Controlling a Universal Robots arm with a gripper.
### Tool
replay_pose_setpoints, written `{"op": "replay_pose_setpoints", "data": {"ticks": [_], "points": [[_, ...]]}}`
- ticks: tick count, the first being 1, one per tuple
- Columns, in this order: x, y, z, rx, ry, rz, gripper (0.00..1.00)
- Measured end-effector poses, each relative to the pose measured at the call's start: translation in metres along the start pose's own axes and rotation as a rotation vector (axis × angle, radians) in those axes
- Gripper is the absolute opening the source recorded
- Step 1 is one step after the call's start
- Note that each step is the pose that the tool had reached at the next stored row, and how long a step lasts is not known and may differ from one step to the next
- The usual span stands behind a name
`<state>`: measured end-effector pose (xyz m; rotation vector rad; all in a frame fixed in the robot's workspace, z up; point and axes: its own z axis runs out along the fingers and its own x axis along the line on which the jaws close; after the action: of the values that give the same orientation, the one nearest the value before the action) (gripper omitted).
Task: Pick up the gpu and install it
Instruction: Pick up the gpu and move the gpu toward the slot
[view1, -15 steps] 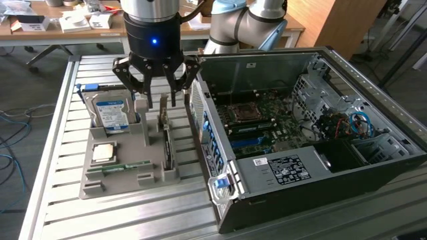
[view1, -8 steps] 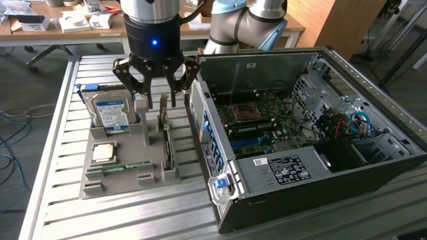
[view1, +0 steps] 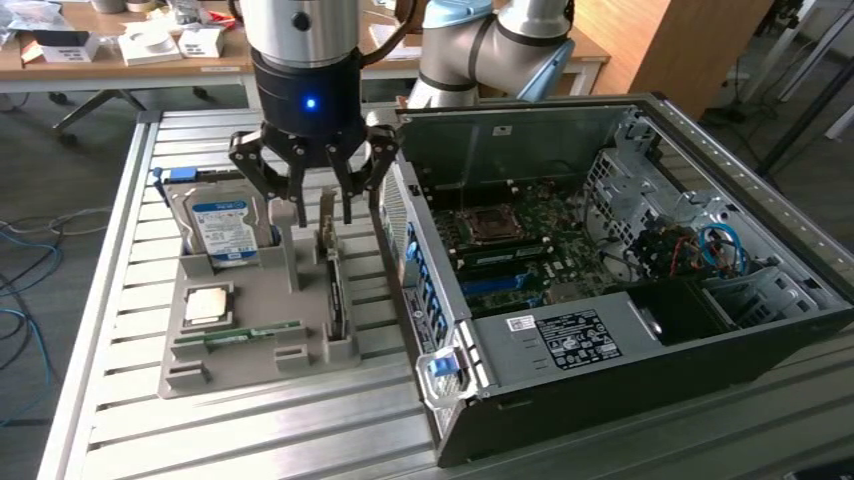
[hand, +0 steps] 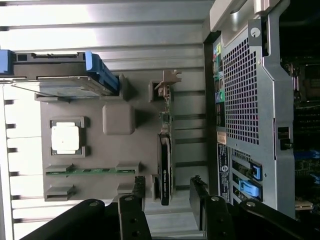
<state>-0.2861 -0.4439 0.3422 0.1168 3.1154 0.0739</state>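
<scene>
The gpu (hand: 165, 155) stands on edge in a slot of the grey holder tray (hand: 120, 120), seen as a thin dark and green card with a metal bracket at one end. In the exterior view the gpu (view1: 334, 285) runs along the tray's side nearest the computer case. My gripper (view1: 318, 212) hangs above the card's body, open, with nothing in it. In the wrist view the gripper (hand: 168, 192) has one black finger (hand: 137, 192) on each side of the card's line, not touching it.
On the tray (view1: 267, 300) also lie a blue-labelled hard drive (view1: 220, 230), a square processor (view1: 210, 303) and a narrow memory stick (view1: 240, 333). The open computer case (view1: 601, 300) stands close by on the exterior view's right, motherboard exposed. Everything rests on a slatted metal table (view1: 120, 300).
</scene>
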Motion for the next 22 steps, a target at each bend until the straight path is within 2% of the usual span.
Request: {"op": "replay_pose_setpoints", "data": {"ticks": [22], "points": [[0.001, -0.0019, 0.04, -0.0002, 0.0, 0.0, 0.49]]}}
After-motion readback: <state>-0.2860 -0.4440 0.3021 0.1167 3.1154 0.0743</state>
